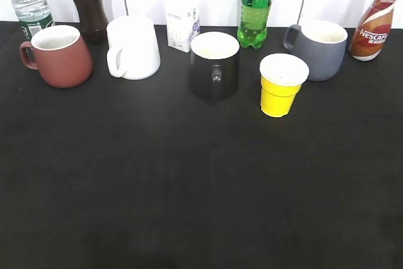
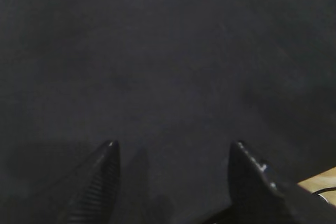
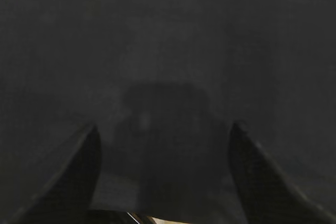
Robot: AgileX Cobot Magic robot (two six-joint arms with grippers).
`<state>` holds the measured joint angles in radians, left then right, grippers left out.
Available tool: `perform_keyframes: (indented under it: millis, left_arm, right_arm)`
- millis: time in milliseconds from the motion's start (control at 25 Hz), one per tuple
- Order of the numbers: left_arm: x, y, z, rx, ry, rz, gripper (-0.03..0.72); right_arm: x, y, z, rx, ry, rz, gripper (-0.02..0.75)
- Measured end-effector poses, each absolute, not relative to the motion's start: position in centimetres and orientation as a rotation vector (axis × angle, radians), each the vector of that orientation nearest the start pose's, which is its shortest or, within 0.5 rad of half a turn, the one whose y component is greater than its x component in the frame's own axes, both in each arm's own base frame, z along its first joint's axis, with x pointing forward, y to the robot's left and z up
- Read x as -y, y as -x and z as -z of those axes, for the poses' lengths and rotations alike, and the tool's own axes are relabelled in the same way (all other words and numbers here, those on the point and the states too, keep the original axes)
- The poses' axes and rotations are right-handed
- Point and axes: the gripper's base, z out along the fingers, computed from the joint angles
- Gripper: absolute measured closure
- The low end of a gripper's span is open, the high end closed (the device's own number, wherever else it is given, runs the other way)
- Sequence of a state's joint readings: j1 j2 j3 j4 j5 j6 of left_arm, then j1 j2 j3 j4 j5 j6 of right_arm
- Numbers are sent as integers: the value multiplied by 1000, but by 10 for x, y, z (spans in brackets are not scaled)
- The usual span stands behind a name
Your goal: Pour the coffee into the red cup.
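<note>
A black cloth-covered worktop [image 1: 201,187] carries a row of vessels along its far edge. At ten o'clock in the exterior view stands the rounded brick-red mug with a white interior and loop handle [image 1: 58,56], its handle turned to the left. At two o'clock, at the far right end of the row, stands the small curvy clear coffee bottle with a red, brown and white swirled Nescafe label [image 1: 376,22], upright, well apart from the red mug.

Between them, left to right, sit a white ceramic mug [image 1: 132,47], a black mug [image 1: 214,65], a small yellow paper cup [image 1: 281,84] and a grey mug [image 1: 319,48]. Behind these stand a clear water bottle [image 1: 28,4], a dark cola bottle with a red label [image 1: 86,1], a small white carton [image 1: 182,28] and a green plastic soda bottle [image 1: 256,5].

Neither arm appears in the exterior view. In the left wrist view the left gripper [image 2: 173,153] hangs over bare black cloth, jaws spread wide and holding nothing; a sliver of the red mug shows at twelve o'clock. The right gripper [image 3: 164,137] likewise has its jaws spread over empty cloth.
</note>
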<state>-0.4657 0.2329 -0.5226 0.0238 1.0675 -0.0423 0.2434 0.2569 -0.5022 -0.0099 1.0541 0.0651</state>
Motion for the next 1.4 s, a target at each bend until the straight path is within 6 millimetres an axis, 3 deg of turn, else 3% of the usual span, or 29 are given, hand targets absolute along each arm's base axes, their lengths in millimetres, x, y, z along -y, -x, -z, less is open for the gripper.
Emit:
perform_keyframes:
  millis: [280, 1040, 1240, 1400]
  left_arm:
    - [12, -27, -281, -2215, -504, 237, 199]
    - [12, -26, -281, -2208, -501, 243, 199]
    - [2, -13, -283, -2151, -199, 115, 200]
    - [-1, 7, -283, -2031, 18, -1, 200]
  right_arm:
    - [-16, -32, -275, -2266, 360, -208, 148]
    - [-16, -30, -276, -2251, 361, -207, 148]
    - [-9, -12, -279, -2135, 124, -100, 148]
    - [-9, 6, -279, -2020, 114, -91, 148]
